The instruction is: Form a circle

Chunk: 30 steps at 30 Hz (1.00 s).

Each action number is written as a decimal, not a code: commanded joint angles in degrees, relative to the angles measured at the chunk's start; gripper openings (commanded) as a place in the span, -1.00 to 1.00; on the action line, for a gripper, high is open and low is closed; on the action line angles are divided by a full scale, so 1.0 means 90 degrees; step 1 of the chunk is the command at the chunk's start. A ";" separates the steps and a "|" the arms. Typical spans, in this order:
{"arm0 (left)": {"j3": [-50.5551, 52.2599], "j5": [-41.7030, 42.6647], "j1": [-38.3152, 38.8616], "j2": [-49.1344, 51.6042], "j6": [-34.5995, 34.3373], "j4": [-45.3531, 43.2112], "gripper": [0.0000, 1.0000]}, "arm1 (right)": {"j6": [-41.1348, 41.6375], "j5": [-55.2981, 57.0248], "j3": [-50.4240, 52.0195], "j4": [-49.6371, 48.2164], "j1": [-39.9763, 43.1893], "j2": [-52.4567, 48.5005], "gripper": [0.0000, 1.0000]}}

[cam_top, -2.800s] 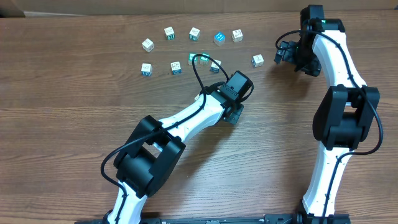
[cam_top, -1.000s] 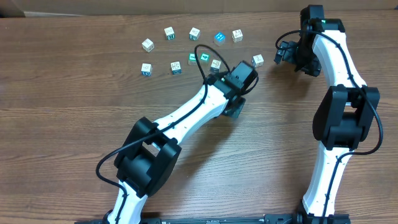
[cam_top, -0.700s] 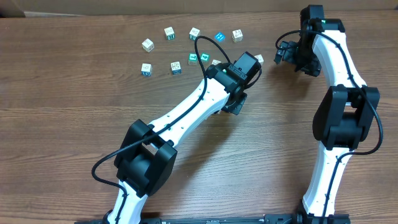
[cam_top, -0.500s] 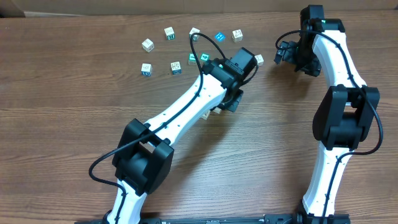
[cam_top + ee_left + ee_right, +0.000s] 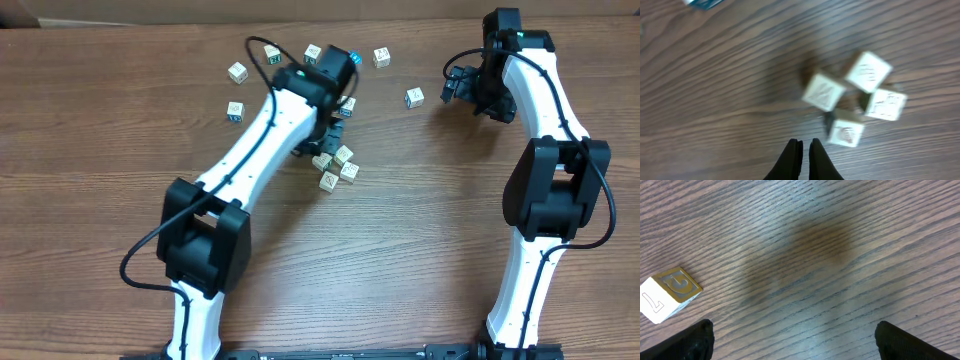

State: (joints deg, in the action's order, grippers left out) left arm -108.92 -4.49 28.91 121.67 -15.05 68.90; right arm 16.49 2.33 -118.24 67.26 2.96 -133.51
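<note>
A wooden table [image 5: 100,200] is seen from above. Its far edge runs along the top of the view, where a pale surface begins.

The left arm [image 5: 255,140] is stretched from the near edge diagonally up towards the middle of the far side. In the wrist view, the left gripper [image 5: 805,146] is shown with its two dark fingers pressed together and nothing between them. The tips are moving high above the table, clear of a cluster of four letter cubes [image 5: 343,155]. That view is blurred.

The cluster is packed tightly, with some cubes touching, and lies near the table's middle, just to the right of the left arm. Other letter cubes are scattered in a loose arc nearer the far edge. One cube [image 5: 237,71] and another [image 5: 234,110] are placed to the left of the arm, and a third [image 5: 381,57] to its right, close to the far edge.

A lone cube [image 5: 671,292] marked G is set apart on the right, near the right gripper [image 5: 791,330]. That gripper's fingers are spread wide, reaching both lower corners of its view, with only wood grain between them.

The right arm [image 5: 540,95] is folded along the table's right side. Broad bare wood is seen left of the left arm, and between the two arms towards the near edge.
</note>
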 commanded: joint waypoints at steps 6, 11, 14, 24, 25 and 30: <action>-0.0158 0.0153 -0.0403 0.0005 -0.0046 0.0362 -0.91 | 0.0027 0.0015 -0.0138 -0.0012 0.0000 0.0155 1.00; -0.0158 0.0175 -0.0423 0.0005 -0.0044 0.0481 -0.92 | 0.0027 0.0015 -0.0138 -0.0012 0.0002 0.0155 1.00; -0.0143 0.0175 -0.0418 0.0005 -0.0044 0.0483 -0.92 | 0.0027 0.0015 -0.0138 -0.0012 0.0000 0.0155 1.00; 0.0172 0.0172 -0.0418 0.0007 -0.0044 0.0444 -0.91 | 0.0027 0.0015 -0.0138 -0.0012 0.0000 0.0155 1.00; 0.0219 0.0172 -0.0418 0.0007 -0.0044 0.0442 -0.91 | 0.0027 0.0015 -0.0138 -0.0012 0.0002 0.0155 1.00; 0.0372 0.0168 -0.0413 0.0007 -0.0039 0.0508 -0.72 | 0.0027 0.0015 -0.0138 -0.0012 0.0002 0.0155 1.00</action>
State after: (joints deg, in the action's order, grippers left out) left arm -106.63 -3.64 25.23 121.67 -15.11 73.10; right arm 16.47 2.35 -118.24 67.29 2.96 -133.51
